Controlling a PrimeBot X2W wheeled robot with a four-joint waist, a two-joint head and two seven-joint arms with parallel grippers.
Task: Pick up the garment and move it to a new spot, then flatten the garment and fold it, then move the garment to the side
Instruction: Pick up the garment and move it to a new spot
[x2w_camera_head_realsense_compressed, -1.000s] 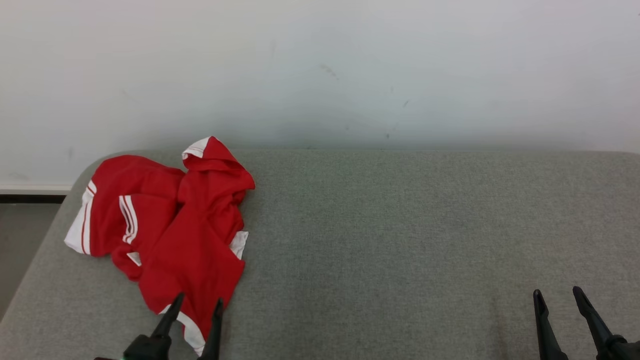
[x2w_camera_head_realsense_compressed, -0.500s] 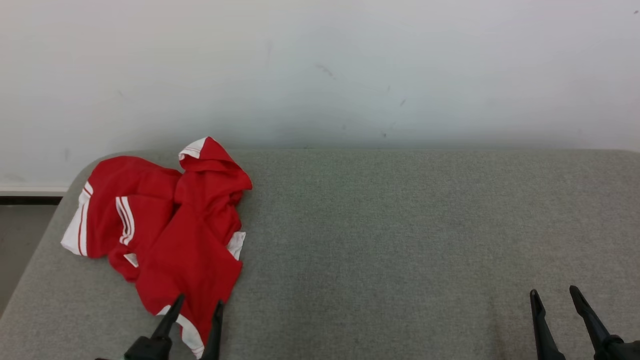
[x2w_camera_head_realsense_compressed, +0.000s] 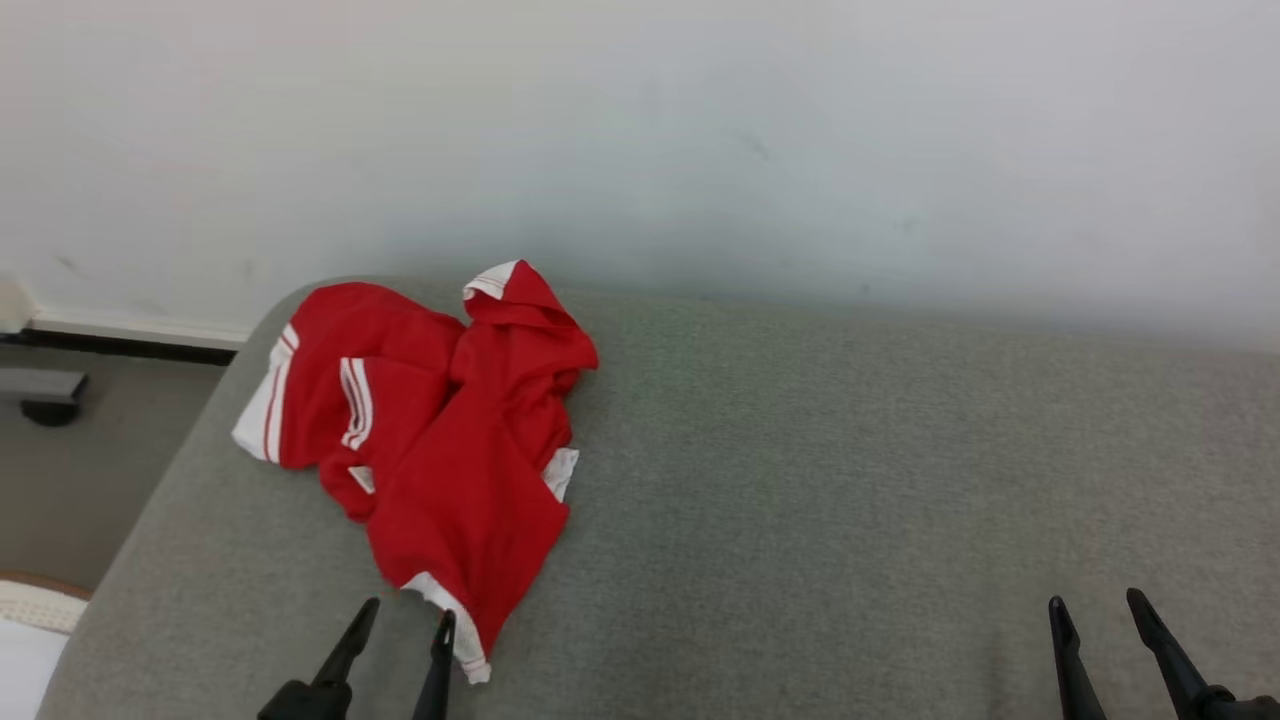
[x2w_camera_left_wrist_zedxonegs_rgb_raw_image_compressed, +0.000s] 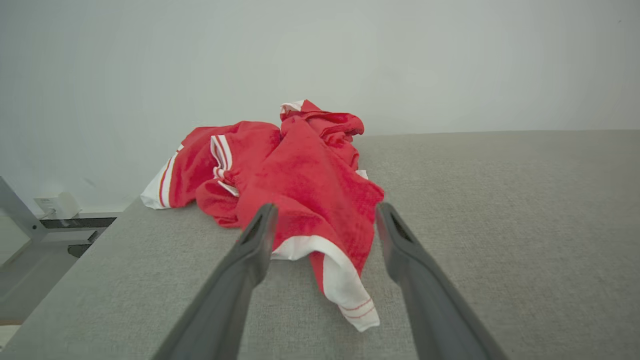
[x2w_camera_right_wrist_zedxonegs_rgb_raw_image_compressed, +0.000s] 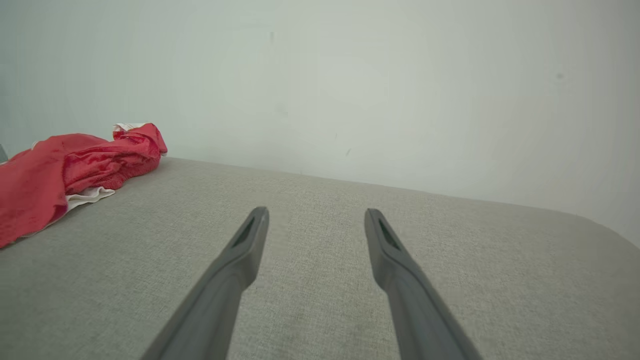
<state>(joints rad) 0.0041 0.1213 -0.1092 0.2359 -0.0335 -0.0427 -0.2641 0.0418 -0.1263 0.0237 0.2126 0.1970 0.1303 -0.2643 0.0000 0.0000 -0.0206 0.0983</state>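
A crumpled red garment (x2w_camera_head_realsense_compressed: 450, 440) with white striped trim lies in a heap near the left end of the grey upholstered surface (x2w_camera_head_realsense_compressed: 850, 480). My left gripper (x2w_camera_head_realsense_compressed: 410, 615) hovers open just in front of the garment's near white hem, touching nothing. Through the left wrist camera the garment (x2w_camera_left_wrist_zedxonegs_rgb_raw_image_compressed: 300, 175) spreads out ahead, its hem between and beyond the left gripper (x2w_camera_left_wrist_zedxonegs_rgb_raw_image_compressed: 322, 210). Far off at the lower right, my right gripper (x2w_camera_head_realsense_compressed: 1092, 605) stands open over bare fabric. The right wrist view has the right gripper (x2w_camera_right_wrist_zedxonegs_rgb_raw_image_compressed: 315, 214) open and the garment (x2w_camera_right_wrist_zedxonegs_rgb_raw_image_compressed: 60, 175) at the far left.
A pale wall (x2w_camera_head_realsense_compressed: 640, 130) rises right behind the surface. The surface's rounded left edge (x2w_camera_head_realsense_compressed: 150, 500) drops to the floor, where a dark baseboard (x2w_camera_head_realsense_compressed: 120, 345) and a grey foot (x2w_camera_head_realsense_compressed: 45, 390) show. A wide stretch of bare fabric lies right of the garment.
The head camera has turned left, so the whole picture has shifted right and floor shows at the left. The garment has not moved, and both grippers remain open.
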